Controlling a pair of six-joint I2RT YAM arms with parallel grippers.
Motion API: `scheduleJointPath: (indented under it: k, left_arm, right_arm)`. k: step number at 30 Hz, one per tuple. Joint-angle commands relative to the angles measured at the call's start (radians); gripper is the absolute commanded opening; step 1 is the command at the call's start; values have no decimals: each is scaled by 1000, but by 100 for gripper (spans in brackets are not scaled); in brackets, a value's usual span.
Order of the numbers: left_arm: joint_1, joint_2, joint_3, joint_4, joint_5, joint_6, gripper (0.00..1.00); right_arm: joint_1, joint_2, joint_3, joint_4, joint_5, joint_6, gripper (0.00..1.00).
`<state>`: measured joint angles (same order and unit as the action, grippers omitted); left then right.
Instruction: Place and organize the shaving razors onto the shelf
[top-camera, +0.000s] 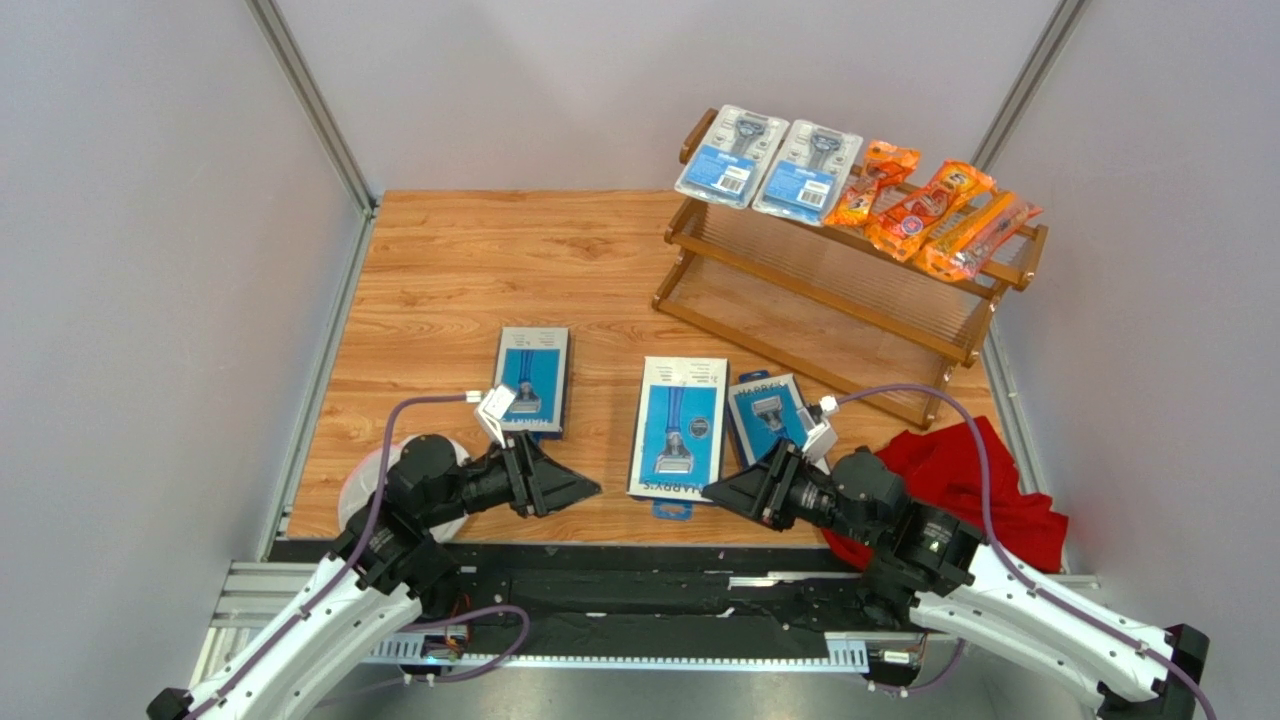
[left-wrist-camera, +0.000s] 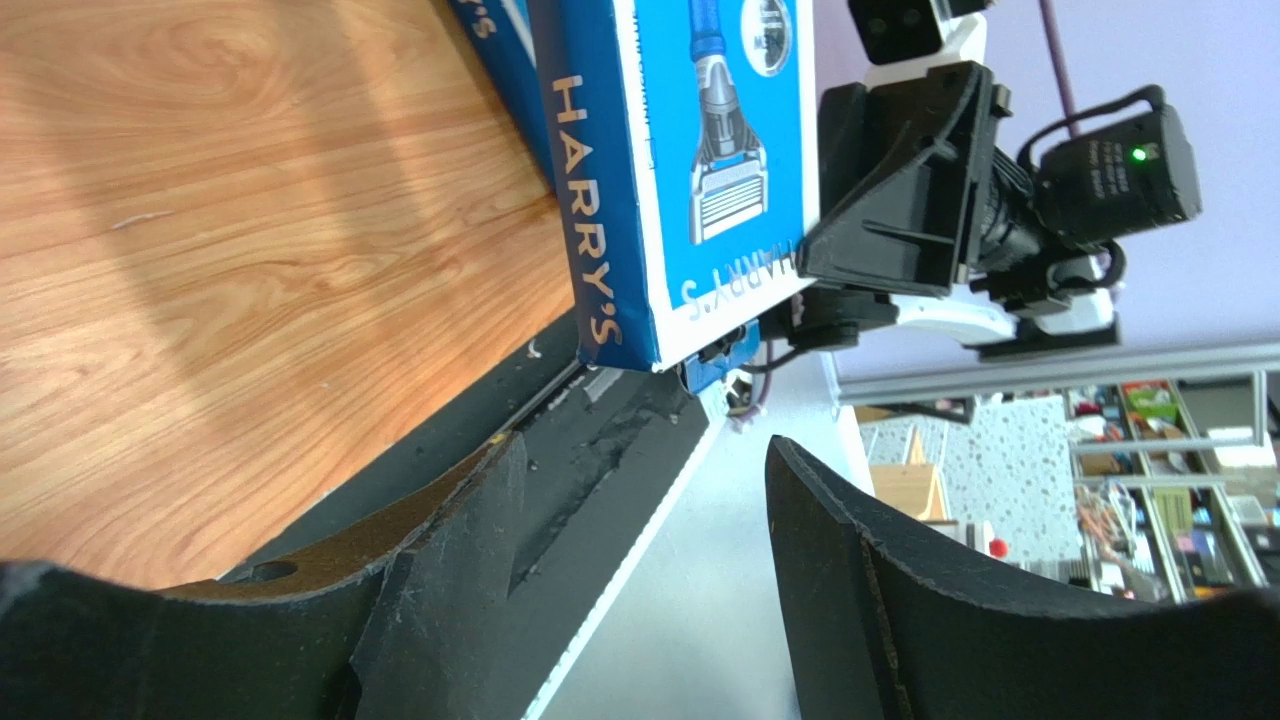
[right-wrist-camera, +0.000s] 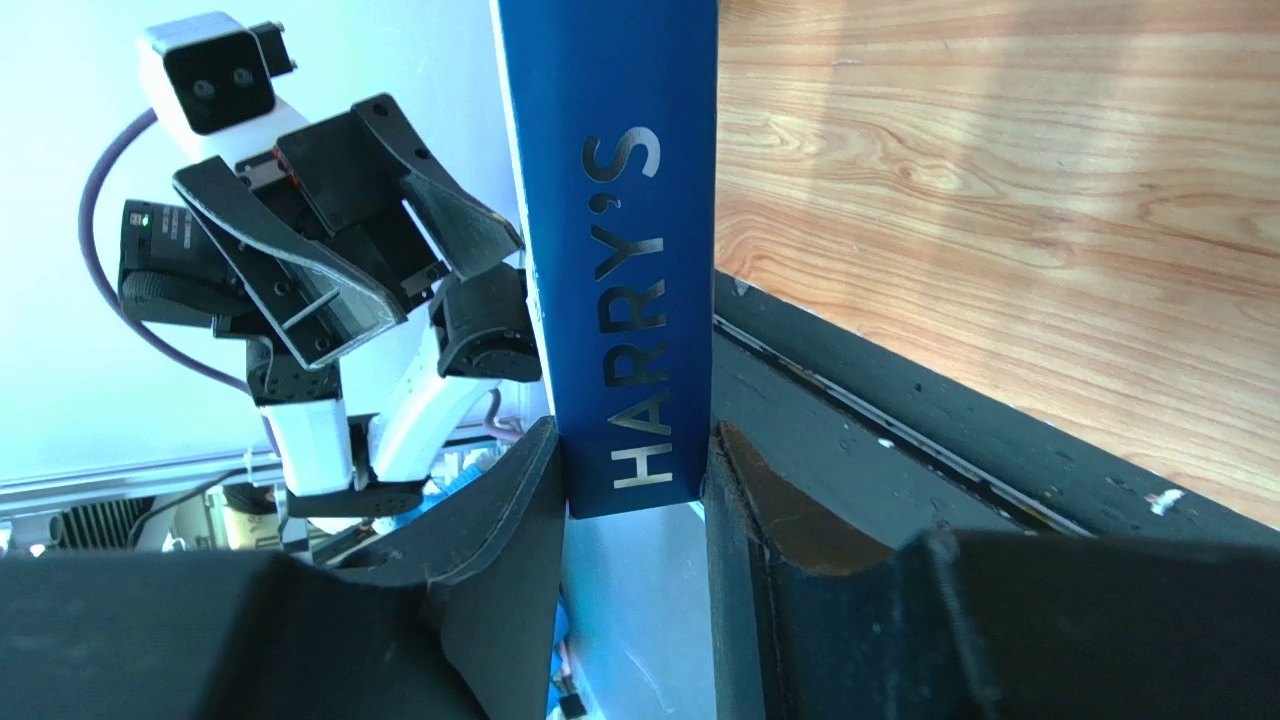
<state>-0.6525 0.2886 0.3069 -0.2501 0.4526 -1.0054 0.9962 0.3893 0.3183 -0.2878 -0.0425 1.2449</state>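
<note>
Fingers (right-wrist-camera: 511, 510) of the right gripper (right-wrist-camera: 634, 450) are narrowed onto the near end of the middle blue box (right-wrist-camera: 616, 180), one on each broad face, with the spine lettering between them. In the top view the right gripper (top-camera: 712, 492) sits at the near right corner of this box (top-camera: 679, 420). The box is held face up above the table (top-camera: 451, 300), and its near end stops short of the front edge by the black rail (right-wrist-camera: 902, 435).

The left gripper (left-wrist-camera: 643, 450) stands wide, with nothing between its fingers. It is just left of the same box (left-wrist-camera: 721, 120) and is not touching it. From above, the left gripper (top-camera: 579, 488) points right, towards the right gripper.

The left blue box (top-camera: 532, 378) lies flat beyond the left gripper. The right blue box (top-camera: 766, 416) lies flat just right of the middle box, beyond the right gripper.

The shelf (top-camera: 819, 300) stands at the far right of the table. Its top tier carries two blister packs (top-camera: 732, 153) side by side on the left and three orange bags (top-camera: 932, 207) on the right. The lower tier carries nothing.

A red cloth (top-camera: 977, 473) lies at the near right of the table, partly under the right arm.
</note>
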Motion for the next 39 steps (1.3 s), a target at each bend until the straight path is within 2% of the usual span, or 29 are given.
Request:
scheduleJointPath:
  k: [1, 4, 17, 21, 25, 31, 34, 35, 37, 38, 39]
  left_arm:
    - [1, 41, -75, 243, 107, -38, 70]
    - [2, 64, -114, 365, 136, -68, 72]
    - [2, 244, -95, 380, 101, -15, 78]
    - [1, 287, -110, 439, 93, -30, 78]
    - [1, 290, -129, 526, 72, -55, 78]
    - [1, 225, -141, 532, 37, -50, 76]
    - [1, 204, -141, 522, 47, -48, 66]
    - [1, 202, -141, 519, 47, -50, 53]
    - [1, 198, -144, 519, 46, -55, 39]
    - [1, 192, -146, 522, 43, -62, 29]
    - [2, 193, -147, 522, 40, -67, 24]
  right_arm:
    - [-1, -10, 13, -16, -57, -44, 0]
    - [5, 28, 21, 27, -112, -64, 0]
    - [42, 120, 91, 144, -209, -124, 0]
    - [59, 138, 102, 157, -227, -130, 0]
    - [90, 181, 110, 167, -264, -140, 0]
    - [131, 206, 110, 159, -261, -162, 0]
    - [133, 195, 107, 148, -241, -162, 0]
    - [137, 189, 104, 147, -234, -160, 0]
    - [139, 168, 94, 145, -194, -156, 5]
    - [143, 158, 87, 150, -185, -145, 7]
    - [145, 149, 79, 160, -172, -141, 9]
